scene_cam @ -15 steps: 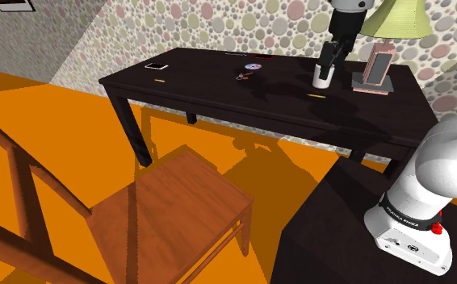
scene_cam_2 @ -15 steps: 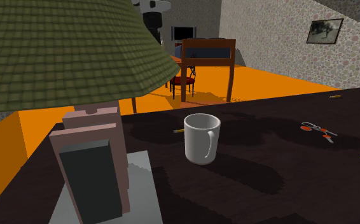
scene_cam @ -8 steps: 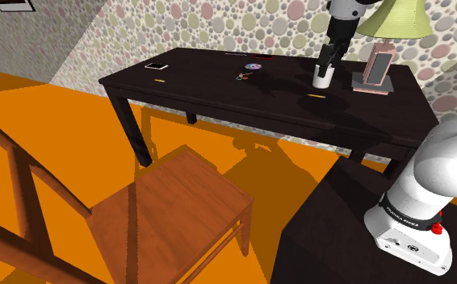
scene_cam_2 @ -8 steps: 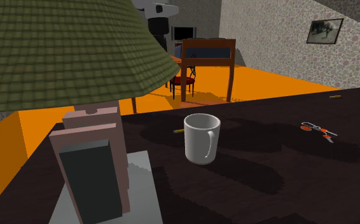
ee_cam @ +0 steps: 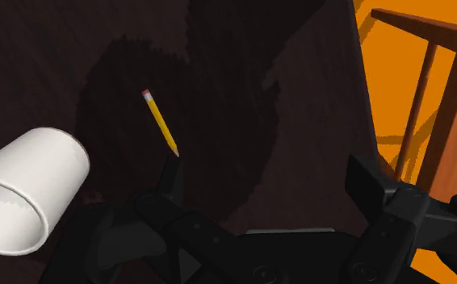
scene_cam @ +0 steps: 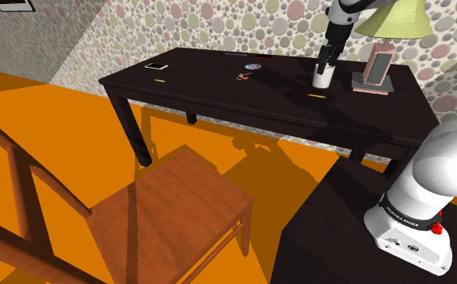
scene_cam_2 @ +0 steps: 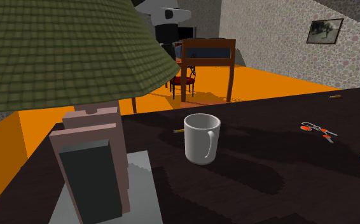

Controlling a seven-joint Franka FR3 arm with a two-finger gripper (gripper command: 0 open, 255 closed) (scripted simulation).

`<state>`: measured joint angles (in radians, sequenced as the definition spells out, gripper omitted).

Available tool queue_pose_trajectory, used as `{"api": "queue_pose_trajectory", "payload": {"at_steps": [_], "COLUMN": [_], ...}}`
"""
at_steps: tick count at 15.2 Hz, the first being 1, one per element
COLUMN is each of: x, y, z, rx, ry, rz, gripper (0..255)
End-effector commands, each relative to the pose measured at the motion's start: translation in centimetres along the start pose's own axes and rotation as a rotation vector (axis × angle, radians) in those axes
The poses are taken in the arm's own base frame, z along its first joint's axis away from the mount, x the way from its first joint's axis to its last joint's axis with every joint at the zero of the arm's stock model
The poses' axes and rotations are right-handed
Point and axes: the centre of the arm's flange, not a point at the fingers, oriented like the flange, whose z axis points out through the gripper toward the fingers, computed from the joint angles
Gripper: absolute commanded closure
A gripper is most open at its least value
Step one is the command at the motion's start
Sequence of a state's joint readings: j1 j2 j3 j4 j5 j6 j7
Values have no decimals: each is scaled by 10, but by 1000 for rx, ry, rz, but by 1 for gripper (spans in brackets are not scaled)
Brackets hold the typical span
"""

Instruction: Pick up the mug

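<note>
Nearby, pencil (ee_cam: 161,123) beside white mug (ee_cam: 27,190), scissors (scene_cam_2: 318,131) well apart, possibly a disc (scene_cam: 253,66).

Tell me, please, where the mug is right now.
The white mug stands upright on the dark table at the shoulder view's upper right, beside the yellow pencil and left of the lamp.

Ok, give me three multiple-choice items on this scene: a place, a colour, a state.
1. Where is the mug? A on the table; B on a shelf; C in a drawer.
2. What colour is the pencil? A blue; B yellow; C green.
3. How is the gripper? A shut on the mug; B shut on the pencil; C open.
Answers: 1 A: it stands upright on the dark tabletop. 2 B: its shaft is yellow. 3 C: its fingers stand apart, touching nothing.
</note>
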<state>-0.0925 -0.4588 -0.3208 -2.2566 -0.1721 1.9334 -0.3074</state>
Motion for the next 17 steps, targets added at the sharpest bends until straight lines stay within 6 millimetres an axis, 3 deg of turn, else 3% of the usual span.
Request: {"api": "queue_pose_trajectory", "payload": {"at_steps": [1,15,17], "x": [9,79,80], "y": [22,177,179], "z": [11,73,80], "rx": [-2,-8,-9], "ry": [7,50,51], "rz": [-2,-14,-14], "gripper": [0,0,0]}}
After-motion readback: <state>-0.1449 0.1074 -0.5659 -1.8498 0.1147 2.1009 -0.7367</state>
